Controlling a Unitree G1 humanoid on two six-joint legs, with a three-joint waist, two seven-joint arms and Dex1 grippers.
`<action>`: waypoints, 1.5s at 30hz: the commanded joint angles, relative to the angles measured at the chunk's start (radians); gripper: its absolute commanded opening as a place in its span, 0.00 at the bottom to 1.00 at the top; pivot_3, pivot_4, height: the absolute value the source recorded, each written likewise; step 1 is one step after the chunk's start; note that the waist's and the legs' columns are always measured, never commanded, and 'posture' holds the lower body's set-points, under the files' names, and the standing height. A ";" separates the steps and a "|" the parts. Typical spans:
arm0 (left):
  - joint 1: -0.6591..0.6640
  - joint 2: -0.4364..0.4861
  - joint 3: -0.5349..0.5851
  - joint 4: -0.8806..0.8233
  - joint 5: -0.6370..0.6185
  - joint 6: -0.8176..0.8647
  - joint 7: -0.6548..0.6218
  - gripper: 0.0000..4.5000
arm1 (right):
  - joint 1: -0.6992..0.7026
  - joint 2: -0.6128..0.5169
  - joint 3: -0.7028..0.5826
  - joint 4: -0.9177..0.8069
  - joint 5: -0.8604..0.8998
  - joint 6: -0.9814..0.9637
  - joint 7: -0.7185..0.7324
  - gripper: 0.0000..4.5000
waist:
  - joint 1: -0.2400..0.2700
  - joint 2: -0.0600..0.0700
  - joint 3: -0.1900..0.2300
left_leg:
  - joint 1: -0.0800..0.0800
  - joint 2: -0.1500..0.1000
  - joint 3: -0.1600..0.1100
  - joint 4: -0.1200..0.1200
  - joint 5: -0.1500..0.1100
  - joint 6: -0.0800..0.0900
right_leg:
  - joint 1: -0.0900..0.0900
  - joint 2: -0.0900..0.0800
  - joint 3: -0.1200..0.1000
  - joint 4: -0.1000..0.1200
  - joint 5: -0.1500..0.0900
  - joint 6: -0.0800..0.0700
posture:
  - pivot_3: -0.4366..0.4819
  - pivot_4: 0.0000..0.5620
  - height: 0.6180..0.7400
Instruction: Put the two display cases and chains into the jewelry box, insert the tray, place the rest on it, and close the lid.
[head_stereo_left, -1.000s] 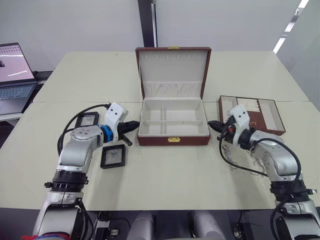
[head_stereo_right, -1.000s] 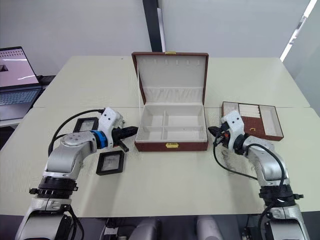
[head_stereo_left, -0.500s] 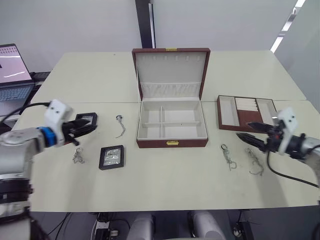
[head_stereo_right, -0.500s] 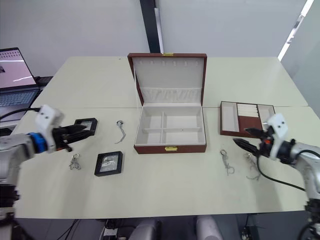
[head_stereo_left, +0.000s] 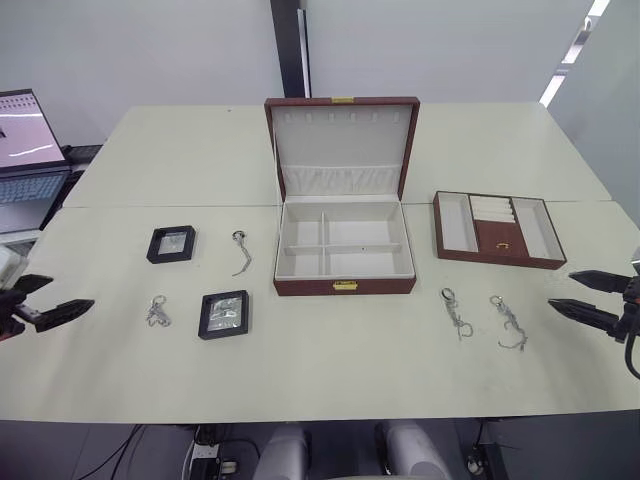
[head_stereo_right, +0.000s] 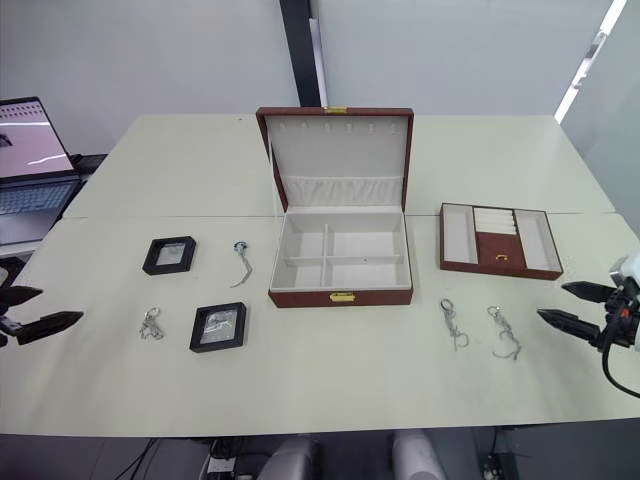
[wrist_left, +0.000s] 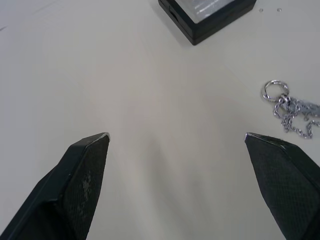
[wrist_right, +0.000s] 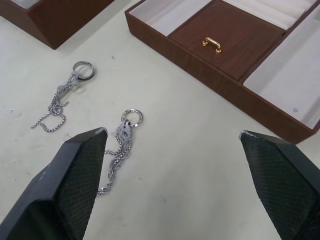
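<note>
Nothing is sitting in the jewelry box (head_stereo_left: 344, 250) yet, so the task is standing at its very first step, loading the two display cases and the chains into the open compartments; the tray (head_stereo_left: 497, 229) is waiting outside the box, and the lid (head_stereo_left: 343, 137) is standing upright.

The left gripper (head_stereo_left: 38, 298) is hanging at the near left edge of the tabletop (head_stereo_left: 330, 350) with its fingers (wrist_left: 82, 170) spread wide and holding nothing; just ahead of those fingers, toward the right-hand one, a small chain (wrist_left: 290, 112) with a ring is lying loose; further ahead, beyond the gap between them, the corner of a black display case (wrist_left: 210, 15) is showing; the second display case (head_stereo_left: 223, 313) is lying beyond that chain toward the box, and a hooked chain (head_stereo_left: 240, 250) is lying further still, next to the box's left wall.

The right gripper (head_stereo_left: 590, 296) is hanging at the near right edge, its fingers (wrist_right: 75, 180) likewise wide apart and empty; a ringed chain (wrist_right: 120, 145) is lying just ahead of one finger, a second chain (wrist_right: 62, 100) further out toward the box, and the tray is lying beyond the gap, its near corner close by the right-hand finger's tip.

The next move is probably calling for either arm to be reaching forward and down over its nearest chain or case, closing on it, then carrying it to a compartment; the thin chains are likely needing a low, flat pinch against the tabletop.
</note>
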 joint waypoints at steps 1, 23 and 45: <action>0.001 0.025 0.036 0.015 -0.001 -0.034 0.005 1.00 | -0.013 -0.016 -0.012 0.007 -0.008 -0.033 0.006 1.00 | 0.000 0.000 0.000 | 0.000 0.000 0.000 0.000 0.000 0.000 | 0.000 0.000 0.000 0.000 0.000 0.000 | 0.48 0.27 1.00; -0.057 -0.014 -0.003 -0.008 0.008 -0.072 0.015 1.00 | -0.106 -0.012 -0.006 -0.093 0.072 0.017 0.000 1.00 | -0.002 0.000 0.000 | 0.000 0.000 0.000 0.000 0.000 0.000 | 0.000 0.000 0.000 0.000 0.000 0.000 | 0.48 0.27 1.00; -0.026 -0.162 -0.047 -0.317 -0.073 0.021 -0.009 1.00 | -0.476 0.259 0.414 -0.738 0.314 0.236 -0.216 1.00 | 0.003 -0.002 0.000 | -0.003 0.001 -0.002 0.001 0.000 0.001 | -0.002 -0.006 -0.003 0.000 0.000 0.000 | 0.48 0.27 1.00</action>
